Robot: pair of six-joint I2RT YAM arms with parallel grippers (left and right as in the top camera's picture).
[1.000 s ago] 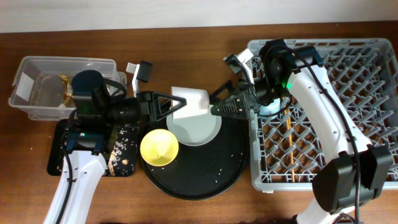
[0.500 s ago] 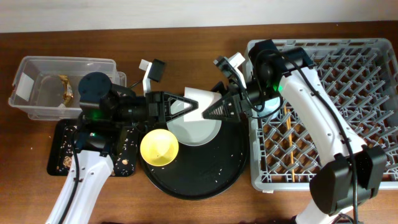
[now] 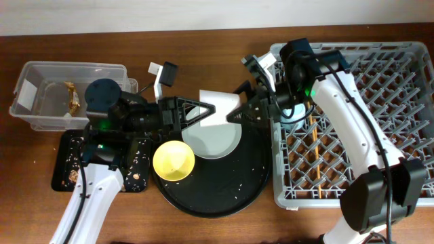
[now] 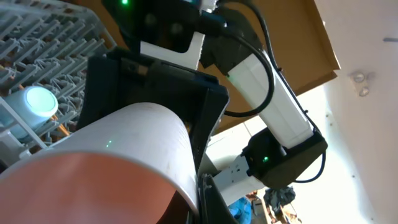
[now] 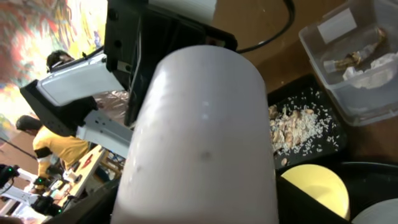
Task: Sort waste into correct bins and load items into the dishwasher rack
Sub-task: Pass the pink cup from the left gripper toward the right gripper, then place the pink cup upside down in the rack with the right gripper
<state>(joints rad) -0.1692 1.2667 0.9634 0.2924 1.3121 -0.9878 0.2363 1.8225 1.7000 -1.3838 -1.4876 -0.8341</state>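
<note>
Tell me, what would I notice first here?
A white cup hangs in the air in the middle, between the left gripper and the right gripper, above a pale round plate. On the right sits a big grey dishwasher rack, and a yellow bowl glows on the round black tray.

The white cup [image 3: 218, 102] sits so tightly between the left gripper [image 3: 202, 115] and the right gripper [image 3: 236, 112] that whether the right one's jaws press it cannot be told, and it covers the far edge of the pale grey-green plate [image 3: 213, 144]. The right arm [image 3: 352, 129] hides most of the light blue cup [image 3: 296, 116] and the upper ends of the chopsticks [image 3: 316, 163] in the dishwasher rack [image 3: 407, 95]. In the right wrist view the cup fills the middle and runs off the bottom edge beside the yellow bowl [image 5: 314, 186]; the scraps [image 3: 72, 95] in the clear tub [image 3: 74, 66] are too small to identify.
</note>
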